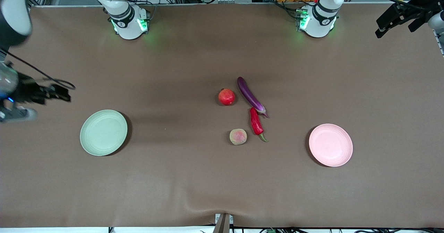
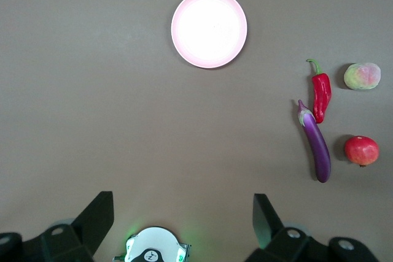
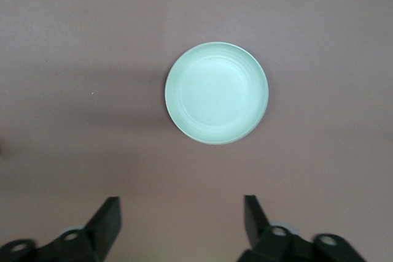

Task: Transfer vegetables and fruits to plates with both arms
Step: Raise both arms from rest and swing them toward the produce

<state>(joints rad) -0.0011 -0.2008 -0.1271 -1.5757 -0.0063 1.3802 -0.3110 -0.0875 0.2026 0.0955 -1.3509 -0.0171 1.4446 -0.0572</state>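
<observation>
Brown tabletop [image 1: 194, 177] carries everything. Raised over its right-arm end, the right end effector [image 1: 57, 93] hangs with fingers spread, clear of the pale green plate [image 1: 103, 132]. At the middle lie the pomegranate [image 1: 227, 97], peach [image 1: 238, 136], eggplant [image 1: 250, 96] and chili pepper [image 1: 256, 122], the last two nearly touching. Toward the left arm's end sits the pink plate [image 1: 330, 144]. High above that end, the left end effector [image 1: 399, 17] is spread, holding nothing.

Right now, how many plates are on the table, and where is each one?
2. The pale green plate lies toward the right arm's end of the table; the pink plate lies toward the left arm's end, slightly nearer the front camera. Both hold nothing. None seems hidden.
</observation>
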